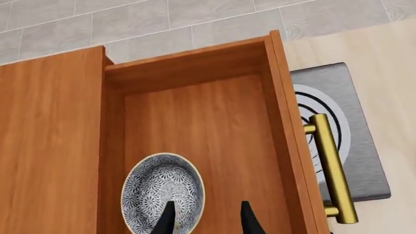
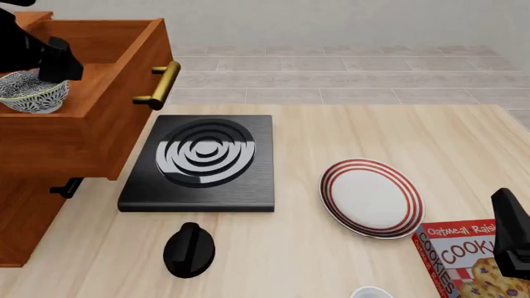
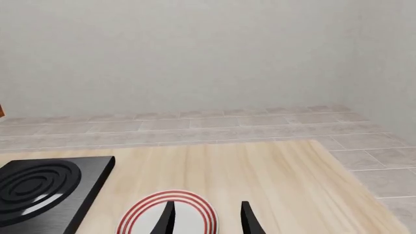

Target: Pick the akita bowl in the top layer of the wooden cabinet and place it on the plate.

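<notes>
The wooden cabinet [image 2: 74,143] stands at the table's left with its top layer [image 1: 215,136] pulled out, brass handle [image 2: 157,85] toward the stove. The akita bowl [image 1: 162,192], net-patterned black and white, sits inside that drawer and also shows in the front view as the bowl [image 2: 33,93]. My left gripper [image 1: 206,220] is open just above it, one fingertip [image 1: 167,217] over the bowl's inside and the other outside the rim. The red-ringed plate [image 2: 373,197] lies at centre right. My right gripper [image 3: 208,220] hangs open near the plate [image 3: 146,217], holding nothing.
A black stove [image 2: 203,161] with grey rings lies between cabinet and plate. A black knob-shaped object [image 2: 188,249] sits in front of it. A cookie box [image 2: 468,261] and a small white object [image 2: 371,293] lie at the front right, by the right arm [image 2: 513,239].
</notes>
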`<state>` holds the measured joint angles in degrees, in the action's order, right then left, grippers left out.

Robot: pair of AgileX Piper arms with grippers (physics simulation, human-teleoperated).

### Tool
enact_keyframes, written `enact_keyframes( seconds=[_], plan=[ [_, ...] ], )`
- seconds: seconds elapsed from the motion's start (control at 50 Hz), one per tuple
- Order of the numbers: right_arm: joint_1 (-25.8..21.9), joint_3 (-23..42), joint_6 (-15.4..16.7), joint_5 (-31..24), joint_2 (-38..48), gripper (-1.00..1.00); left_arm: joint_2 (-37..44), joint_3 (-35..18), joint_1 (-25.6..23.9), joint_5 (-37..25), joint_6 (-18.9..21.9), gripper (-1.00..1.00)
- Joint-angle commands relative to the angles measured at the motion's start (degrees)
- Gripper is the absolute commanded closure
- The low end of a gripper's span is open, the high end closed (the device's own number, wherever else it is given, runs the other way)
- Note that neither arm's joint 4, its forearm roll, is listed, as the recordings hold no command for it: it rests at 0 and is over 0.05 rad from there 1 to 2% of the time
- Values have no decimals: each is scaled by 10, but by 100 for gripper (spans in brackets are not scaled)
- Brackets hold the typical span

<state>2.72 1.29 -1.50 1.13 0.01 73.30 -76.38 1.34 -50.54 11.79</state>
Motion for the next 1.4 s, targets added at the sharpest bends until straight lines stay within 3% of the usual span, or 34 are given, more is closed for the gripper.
enact_keyframes(
  seconds=[0.02, 0.82, 1.16, 1.18, 1.4],
  plan=[
    [1, 0, -1, -1, 0, -100, 15, 11, 14, 15, 5, -100],
    [2, -1, -3, 1, 0, -100, 29, 81, 31, 70, 10, -100],
    [1, -1, -3, 0, 0, -100, 29, 82, 18, 73, 7, -100],
    [1, -1, -3, 0, 0, -100, 27, 82, 16, 74, 12, 100],
    [2, -1, -4, 1, 0, -100, 26, 81, 9, 76, 14, 100]
  ],
)
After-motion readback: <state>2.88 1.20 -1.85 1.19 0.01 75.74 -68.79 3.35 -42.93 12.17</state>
